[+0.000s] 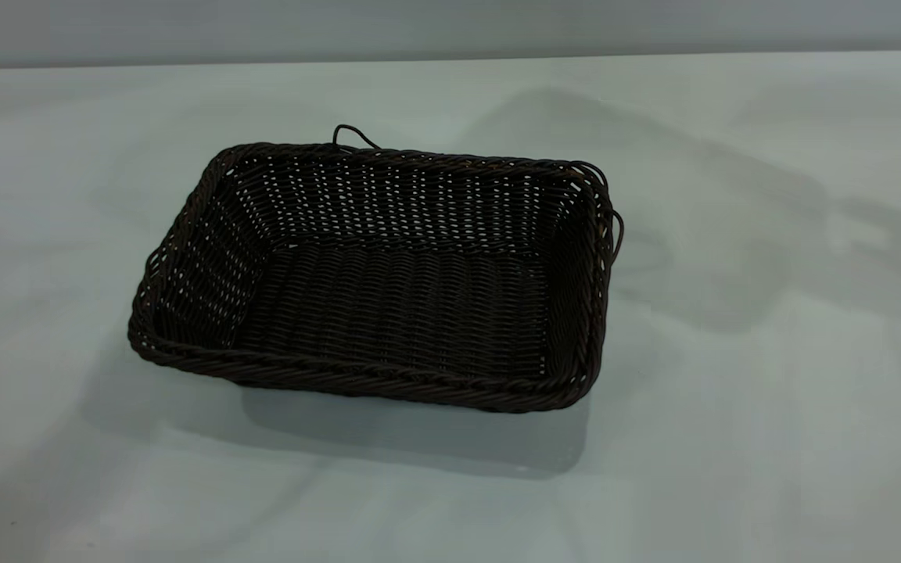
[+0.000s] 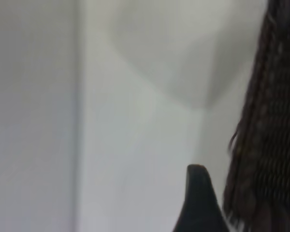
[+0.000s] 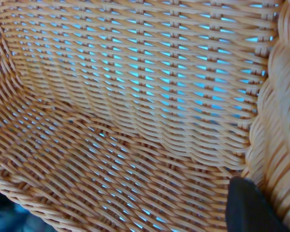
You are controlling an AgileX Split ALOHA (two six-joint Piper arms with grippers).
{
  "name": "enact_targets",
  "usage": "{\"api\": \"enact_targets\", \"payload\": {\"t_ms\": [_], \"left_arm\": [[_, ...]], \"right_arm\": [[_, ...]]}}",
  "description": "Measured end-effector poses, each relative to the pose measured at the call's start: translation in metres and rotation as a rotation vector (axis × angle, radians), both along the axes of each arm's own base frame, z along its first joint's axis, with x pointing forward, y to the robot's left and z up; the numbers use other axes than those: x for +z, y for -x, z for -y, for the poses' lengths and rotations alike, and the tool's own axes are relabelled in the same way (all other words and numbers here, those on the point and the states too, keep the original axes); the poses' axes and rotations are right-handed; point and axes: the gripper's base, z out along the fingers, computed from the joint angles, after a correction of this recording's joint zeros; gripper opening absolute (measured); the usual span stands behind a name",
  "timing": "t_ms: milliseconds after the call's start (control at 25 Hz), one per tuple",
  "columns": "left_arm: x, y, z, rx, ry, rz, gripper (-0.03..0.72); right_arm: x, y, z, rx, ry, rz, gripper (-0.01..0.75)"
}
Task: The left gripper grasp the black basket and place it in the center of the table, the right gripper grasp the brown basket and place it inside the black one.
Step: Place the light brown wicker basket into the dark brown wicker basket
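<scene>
Risk first: brown basket (image 3: 125, 116) fills the right wrist view at very close range, with one dark fingertip of the right gripper (image 3: 253, 205) just inside its braided rim, so it looks gripped on the rim wall, though whether the jaws are actually clamped cannot be told. A one-sided rim grip could let the basket tilt or swing and catch the black basket's (image 1: 376, 274) rim or its loose strand loops instead of dropping in flat; the two baskets look alike in size, so nesting fit is probably tight and a skewed entry could jam or shove the black one. Black basket sits upright and empty on the table (image 1: 771, 438), roughly central in the exterior view, no arm visible there. Left gripper (image 2: 198, 203) shows only one dark fingertip just beside the black basket's outer wall; open or closed cannot be told, contact unclear. If it lingers there it may snag a strand or block the descent. Open tabletop surrounds the black basket on all sides, far table edge well behind it, so approach from above looks unobstructed.
</scene>
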Motion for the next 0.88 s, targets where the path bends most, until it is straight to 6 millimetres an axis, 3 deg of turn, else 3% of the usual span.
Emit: {"api": "enact_targets", "payload": {"t_ms": [160, 280, 360, 480, 600, 760, 880], "left_arm": [[0.081, 0.045, -0.045, 0.081, 0.08, 0.177, 0.455], [0.123, 0.08, -0.065, 0.112, 0.131, 0.323, 0.455], [0.141, 0.099, -0.073, 0.119, 0.157, 0.395, 0.455], [0.155, 0.118, -0.078, 0.12, 0.185, 0.445, 0.455], [0.157, 0.122, -0.079, 0.131, 0.201, 0.438, 0.455], [0.153, 0.121, -0.078, 0.133, 0.199, 0.418, 0.455], [0.15, 0.122, -0.078, 0.134, 0.196, 0.392, 0.455]], "right_arm": [[-0.005, 0.003, -0.039, 0.133, 0.053, -0.03, 0.066], [-0.011, 0.01, -0.087, 0.264, 0.13, -0.054, 0.066], [-0.02, 0.015, -0.121, 0.336, 0.197, -0.063, 0.066], [-0.045, 0.02, -0.16, 0.402, 0.259, -0.106, 0.068], [-0.08, 0.023, -0.184, 0.445, 0.289, -0.176, 0.068], [-0.124, 0.021, -0.191, 0.446, 0.326, -0.259, 0.07], [-0.143, 0.018, -0.19, 0.426, 0.34, -0.292, 0.072]]}}
